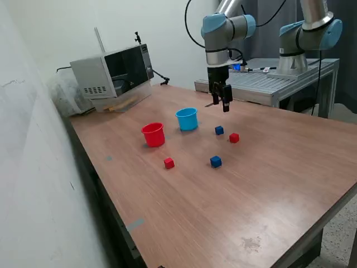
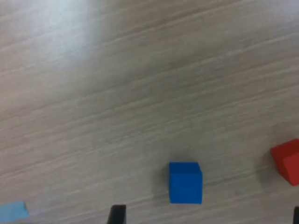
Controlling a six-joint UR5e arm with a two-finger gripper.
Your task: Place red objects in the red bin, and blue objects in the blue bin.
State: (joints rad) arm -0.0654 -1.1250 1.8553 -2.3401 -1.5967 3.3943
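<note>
The red bin (image 1: pixel 153 134) and the blue bin (image 1: pixel 187 119) stand upright side by side on the wooden table. One blue cube (image 1: pixel 219 130) and one red cube (image 1: pixel 234 138) lie to the exterior view's right of the blue bin. A second red cube (image 1: pixel 169 163) and a second blue cube (image 1: pixel 216 161) lie nearer the front. My gripper (image 1: pixel 220 101) hangs open and empty above the table, behind the first blue cube. The wrist view shows that blue cube (image 2: pixel 185 182), part of the red cube (image 2: pixel 287 161) and two dark fingertips (image 2: pixel 117 213).
A grey microwave-like appliance (image 1: pixel 111 72) stands at the table's back left in the exterior view. A second robot arm (image 1: pixel 309 33) stands on a metal bench (image 1: pixel 279 84) behind the table. A white wall runs along the exterior view's left.
</note>
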